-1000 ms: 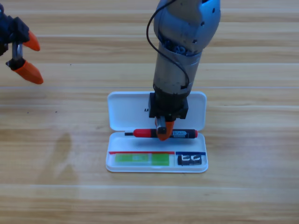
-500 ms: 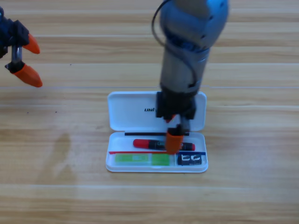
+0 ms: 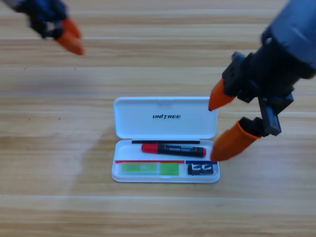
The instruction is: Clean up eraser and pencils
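White case (image 3: pixel 165 118) open at table (image 3: pixel 59 148) centre, lid flat on far side, tray near side. Tray holds red-and-black pen (image 3: pixel 173 149) along far row; green-white stick (image 3: pixel 149 169) near-left slot; eraser (image 3: pixel 201 169) near-right slot. Right gripper (image 3: pixel 221 126) just right of case, jaws spread wide, holding nothing. Left gripper (image 3: pixel 66 35) far left corner, well apart from case, jaw gap cannot tell.
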Controlling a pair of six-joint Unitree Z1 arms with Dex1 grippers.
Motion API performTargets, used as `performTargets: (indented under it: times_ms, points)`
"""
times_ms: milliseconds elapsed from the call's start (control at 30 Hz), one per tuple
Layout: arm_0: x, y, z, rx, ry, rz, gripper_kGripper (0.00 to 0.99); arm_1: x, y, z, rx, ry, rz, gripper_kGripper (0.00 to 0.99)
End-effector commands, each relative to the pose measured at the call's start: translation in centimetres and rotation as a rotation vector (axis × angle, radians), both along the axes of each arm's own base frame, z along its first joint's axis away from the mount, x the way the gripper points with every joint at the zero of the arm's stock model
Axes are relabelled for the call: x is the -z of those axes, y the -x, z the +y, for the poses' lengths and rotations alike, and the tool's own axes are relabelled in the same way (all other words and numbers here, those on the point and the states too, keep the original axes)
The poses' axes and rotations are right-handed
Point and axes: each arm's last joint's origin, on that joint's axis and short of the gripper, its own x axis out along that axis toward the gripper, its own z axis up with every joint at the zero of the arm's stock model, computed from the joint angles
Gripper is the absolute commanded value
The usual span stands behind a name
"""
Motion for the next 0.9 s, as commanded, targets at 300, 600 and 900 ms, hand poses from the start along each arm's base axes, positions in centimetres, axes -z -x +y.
performTargets:
  times_ms: [300,600,900]
  points:
    - [14.4,-1.5,-11.1,0.184,0.04,0.341,0.0,-1.2,3.9,-5.2,0.019,-0.282,-0.021,0.971]
    - [14.6,-0.8,-11.8,0.214,0.071,0.373,0.0,-2.1,5.3,-6.7,-0.017,-0.362,-0.033,0.974]
    - [12.2,-0.2,-11.5,0.215,0.073,0.361,0.0,-2.7,6.1,-7.5,-0.031,-0.391,-0.038,0.974]
